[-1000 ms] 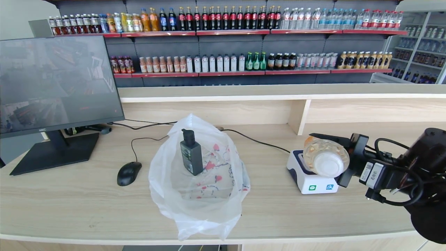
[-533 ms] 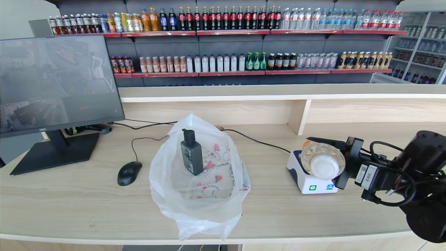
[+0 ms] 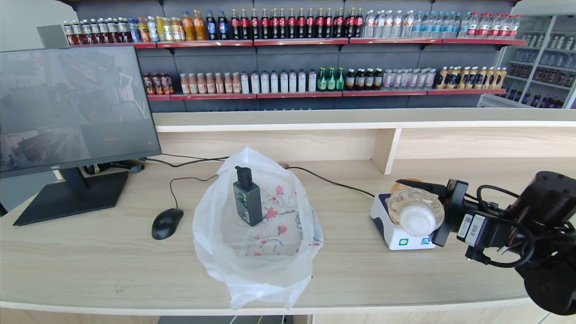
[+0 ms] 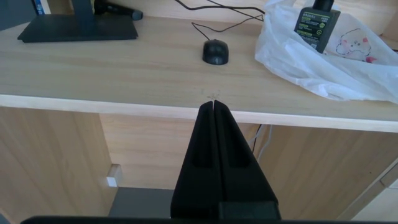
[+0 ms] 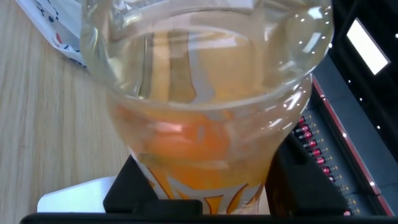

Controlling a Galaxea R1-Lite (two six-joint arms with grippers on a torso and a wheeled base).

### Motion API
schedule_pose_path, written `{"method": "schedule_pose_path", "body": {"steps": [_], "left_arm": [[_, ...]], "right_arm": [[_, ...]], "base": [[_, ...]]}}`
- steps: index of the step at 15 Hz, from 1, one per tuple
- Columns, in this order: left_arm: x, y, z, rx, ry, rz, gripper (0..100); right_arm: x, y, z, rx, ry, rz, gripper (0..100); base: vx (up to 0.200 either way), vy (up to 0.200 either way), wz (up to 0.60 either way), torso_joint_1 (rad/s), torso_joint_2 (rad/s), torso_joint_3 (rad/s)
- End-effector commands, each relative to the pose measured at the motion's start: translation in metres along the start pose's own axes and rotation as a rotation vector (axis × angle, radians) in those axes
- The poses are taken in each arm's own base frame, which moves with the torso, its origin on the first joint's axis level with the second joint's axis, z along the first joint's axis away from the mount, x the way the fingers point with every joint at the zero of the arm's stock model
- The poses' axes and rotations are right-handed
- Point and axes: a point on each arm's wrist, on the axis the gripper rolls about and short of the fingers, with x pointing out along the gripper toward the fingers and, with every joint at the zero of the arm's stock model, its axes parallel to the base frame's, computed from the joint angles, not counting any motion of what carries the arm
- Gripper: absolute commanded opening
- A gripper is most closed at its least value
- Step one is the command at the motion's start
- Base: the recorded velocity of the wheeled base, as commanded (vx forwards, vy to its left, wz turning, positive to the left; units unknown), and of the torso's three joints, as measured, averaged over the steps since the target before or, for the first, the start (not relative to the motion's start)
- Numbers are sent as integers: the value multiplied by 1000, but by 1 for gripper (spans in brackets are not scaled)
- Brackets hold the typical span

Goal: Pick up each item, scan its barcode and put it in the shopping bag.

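**Head view.**
- Noted translucent shopping bag (image 3: 270, 270) standing open at mid-surface, on the pale wood surface (image 3: 90, 261).
- Inside it, upright: dark pump bottle (image 3: 247, 202).
- At 3 o'clock from the bag, apart from it: white-and-blue barcode scanner (image 3: 405, 236).
- Above the scanner: clear drink bottle (image 3: 411, 204), lying sideways with its white cap toward the camera. Cannot tell whether it is touching the scanner.
- Right gripper (image 3: 423, 211) entering from 3 o'clock, fingers clamped on the drink bottle's body from either side.
- At 9 o'clock from the bag: black mouse (image 3: 166, 223).
- At 10 o'clock: monitor (image 3: 76, 108) on its stand.
- Black cable (image 3: 333, 182) running from behind the bag to the scanner.
- Beyond the surface, at 12 o'clock: shelves (image 3: 297, 42) stocked with rows of drinks.

**Left wrist view.**
- Left gripper (image 4: 214, 104) held in front of the surface's front edge, fingers pressed flat together with nothing between them.
- On the surface beyond: mouse, monitor stand, and the bag with the pump bottle inside.

**Right wrist view.**
- Drink bottle seen close up: clear wall, orange band toward the grasped end.
- Dark gripper fingers flanking the bottle on both sides and pinching it.
- Beneath it: a white corner of the scanner and bare wood.
- Farther off: an edge of the bag.
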Motion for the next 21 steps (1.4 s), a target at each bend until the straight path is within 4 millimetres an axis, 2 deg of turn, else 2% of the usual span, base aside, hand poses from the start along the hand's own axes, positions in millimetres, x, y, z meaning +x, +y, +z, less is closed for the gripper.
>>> {"method": "schedule_pose_path", "body": {"steps": [1,14,16,21], "left_arm": [[0,0,0,0,0,0,0],[0,0,0,0,0,0,0],[0,0,0,0,0,0,0],[0,0,0,0,0,0,0]], "right_arm": [[0,1,1,3,1,2,0],[-3,-1,3,12,9,-6,0],[-2,-6,5,58,20,-32,0],[-4,-21,27,157,79,-145,0]], "base": [[0,0,0,0,0,0],[0,0,0,0,0,0],[0,0,0,0,0,0],[0,0,0,0,0,0]]}}
